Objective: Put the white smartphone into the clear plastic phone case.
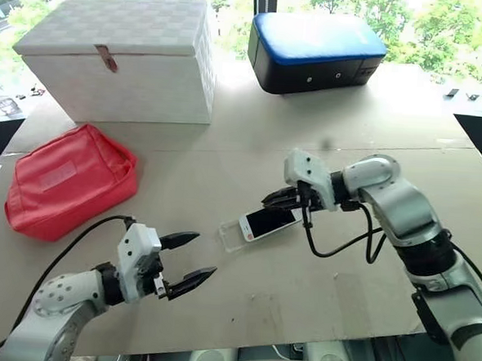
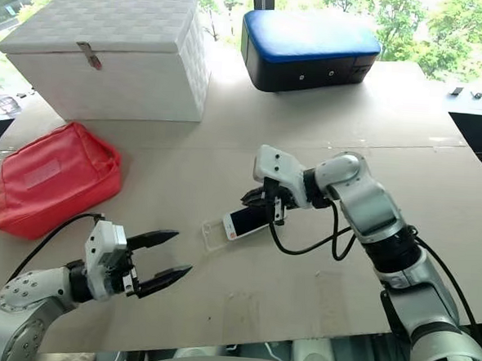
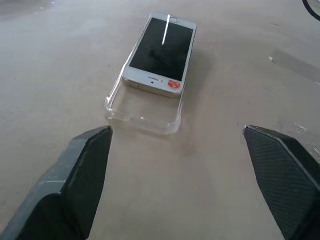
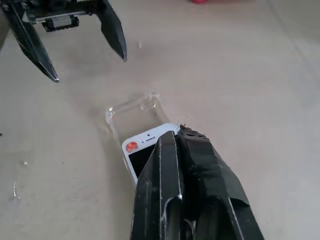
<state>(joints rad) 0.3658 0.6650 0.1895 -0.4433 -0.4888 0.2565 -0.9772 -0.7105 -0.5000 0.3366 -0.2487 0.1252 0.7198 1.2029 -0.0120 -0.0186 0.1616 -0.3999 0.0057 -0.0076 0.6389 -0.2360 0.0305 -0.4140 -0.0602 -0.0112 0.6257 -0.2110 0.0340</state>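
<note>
The white smartphone [image 1: 268,222] lies screen up on the table, its end with a red dot resting inside the clear plastic phone case [image 1: 230,238]. The empty part of the case [image 3: 142,114] sticks out towards my left gripper [image 1: 206,254]. That gripper is open and low over the table, a short way in front of the case, touching nothing. My right gripper [image 1: 271,201] is shut with nothing between its fingers and hangs over the phone's far end. In the right wrist view its closed fingertips [image 4: 176,137] hide most of the phone [image 4: 145,142]. I cannot tell whether they touch it.
A white woven box [image 1: 126,55] stands at the back left and a blue-topped black box [image 1: 314,50] at the back middle. A red pouch [image 1: 65,178] lies at the left. The table's front edge [image 1: 281,334] runs some way nearer to me than my left gripper.
</note>
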